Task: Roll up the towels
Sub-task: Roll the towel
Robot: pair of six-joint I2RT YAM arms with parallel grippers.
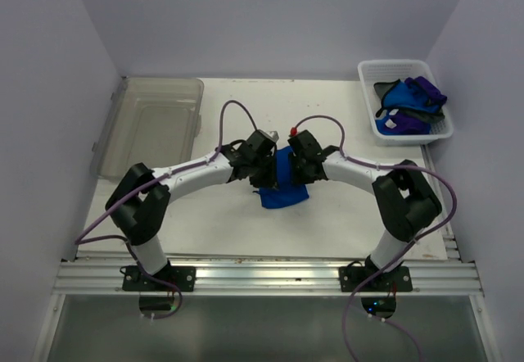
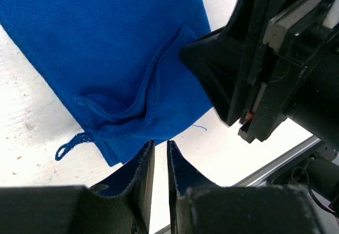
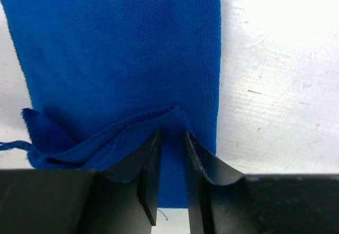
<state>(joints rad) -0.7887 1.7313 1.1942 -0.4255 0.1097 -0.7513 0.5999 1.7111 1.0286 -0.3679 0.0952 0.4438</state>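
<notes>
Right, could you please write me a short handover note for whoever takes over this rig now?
Left gripper: nearly closed at the blue towel's edge; grip unclear.
Right gripper: jaws parted at a bunched fold of it.
Towel lies on the table, barely rolled. More blue and purple towels wait in the white basket.
Done: no finished roll. Left: all of them.

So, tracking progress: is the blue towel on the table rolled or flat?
Mostly flat: the blue towel lies spread on the table, only one end bunched into a small fold.
</notes>
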